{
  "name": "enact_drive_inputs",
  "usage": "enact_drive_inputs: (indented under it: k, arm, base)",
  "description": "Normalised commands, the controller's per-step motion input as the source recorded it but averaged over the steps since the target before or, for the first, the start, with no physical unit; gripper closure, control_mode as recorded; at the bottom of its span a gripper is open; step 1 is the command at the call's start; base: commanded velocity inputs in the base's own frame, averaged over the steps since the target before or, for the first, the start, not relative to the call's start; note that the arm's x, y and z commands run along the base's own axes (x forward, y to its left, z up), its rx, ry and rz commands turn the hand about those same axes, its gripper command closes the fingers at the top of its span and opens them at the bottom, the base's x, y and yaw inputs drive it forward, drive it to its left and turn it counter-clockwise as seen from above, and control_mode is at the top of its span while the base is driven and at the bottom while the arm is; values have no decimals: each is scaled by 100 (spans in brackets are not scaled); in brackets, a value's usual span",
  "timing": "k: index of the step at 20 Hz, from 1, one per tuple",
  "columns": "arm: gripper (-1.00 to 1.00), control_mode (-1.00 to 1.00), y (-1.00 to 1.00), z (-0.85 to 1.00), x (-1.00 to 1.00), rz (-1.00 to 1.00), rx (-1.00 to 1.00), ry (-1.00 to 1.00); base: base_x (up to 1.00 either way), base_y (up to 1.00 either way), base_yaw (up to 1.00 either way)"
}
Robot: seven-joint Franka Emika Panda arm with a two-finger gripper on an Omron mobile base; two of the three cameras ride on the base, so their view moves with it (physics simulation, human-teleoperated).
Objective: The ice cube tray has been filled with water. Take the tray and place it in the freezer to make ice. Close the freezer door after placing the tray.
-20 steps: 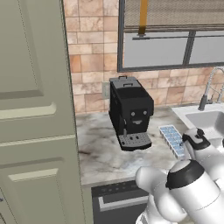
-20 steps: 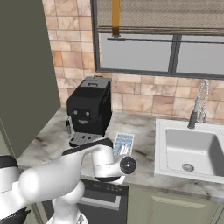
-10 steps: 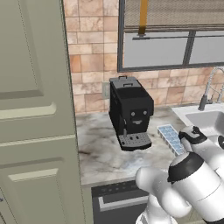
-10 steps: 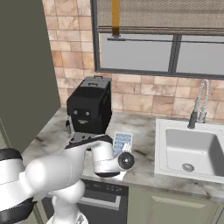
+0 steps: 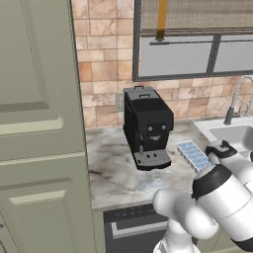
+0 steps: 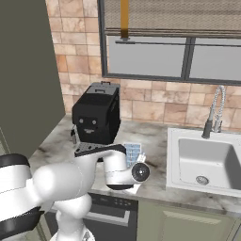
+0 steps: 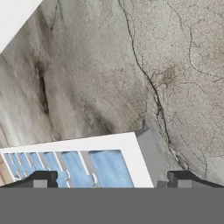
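Note:
The ice cube tray (image 5: 193, 155) lies flat on the marble counter (image 5: 113, 170), just right of the coffee machine; it also shows as a white grid (image 6: 132, 151) behind my wrist. In the hand view the tray (image 7: 87, 151) sits low in the picture, and its cells hold pale blue water (image 7: 107, 168). My gripper (image 7: 111, 180) hangs open just above the tray's end, one fingertip on each side, and holds nothing. The freezer and the freezer door are out of view.
A black coffee machine (image 5: 147, 126) stands at the back of the counter, left of the tray. A white sink (image 6: 207, 160) with a tall faucet (image 6: 214, 110) lies to the right. A tall pale green cabinet (image 5: 39, 138) walls off the left.
The arm has swung a little, bringing the hand slightly toward the back. The jaws stay open and the tray has shifted slightly.

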Motion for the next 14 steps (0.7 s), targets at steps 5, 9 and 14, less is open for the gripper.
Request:
enact_drive_inputs:
  k: [5,9,14]
  arm:
    - [-100,-100,0,0,0,0,0,0]
    - [-100,-100,1,0,4,0,0,0]
    - [-100,-100,5,0,23,0,0,0]
  base:
    - [0,0,0]
    - [0,0,0]
    - [0,0,0]
